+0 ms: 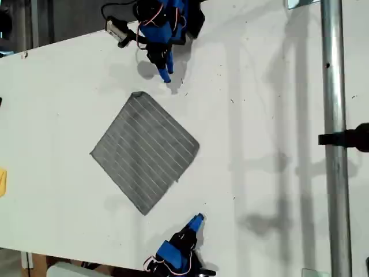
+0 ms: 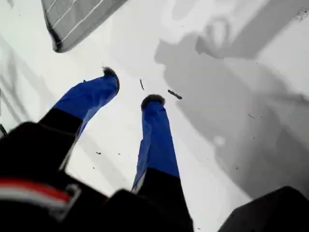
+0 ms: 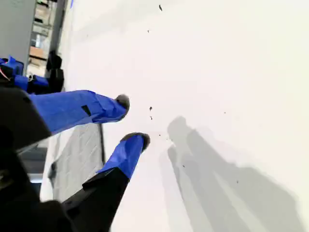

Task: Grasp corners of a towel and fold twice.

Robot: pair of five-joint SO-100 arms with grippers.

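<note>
- the towel (image 1: 144, 150) lies flat and unfolded on the white table (image 1: 259, 115), turned like a diamond in the exterior view, so no fold is made yet.
- my first gripper (image 2: 132, 87) hangs over bare table with its jaws parted and nothing between them. the towel's nearest corner (image 2: 57, 47) is just beside it but not touched.
- my second gripper (image 3: 133, 121) is also parted and empty. it sits near the towel's opposite corner (image 1: 144, 212), a little further off.
- the step in hand looks like the approach to the corners, one tip for each arm.
- to do it well, bring each gripper down with one finger sliding under the tip. pinch only the hem, so the cloth does not bunch or drag.
- the second wrist view shows the towel only at an angle behind the fingers, so i probably need the exterior view to line up that corner.
- close both grippers before lifting, and lift together so the cloth stays square.
</note>
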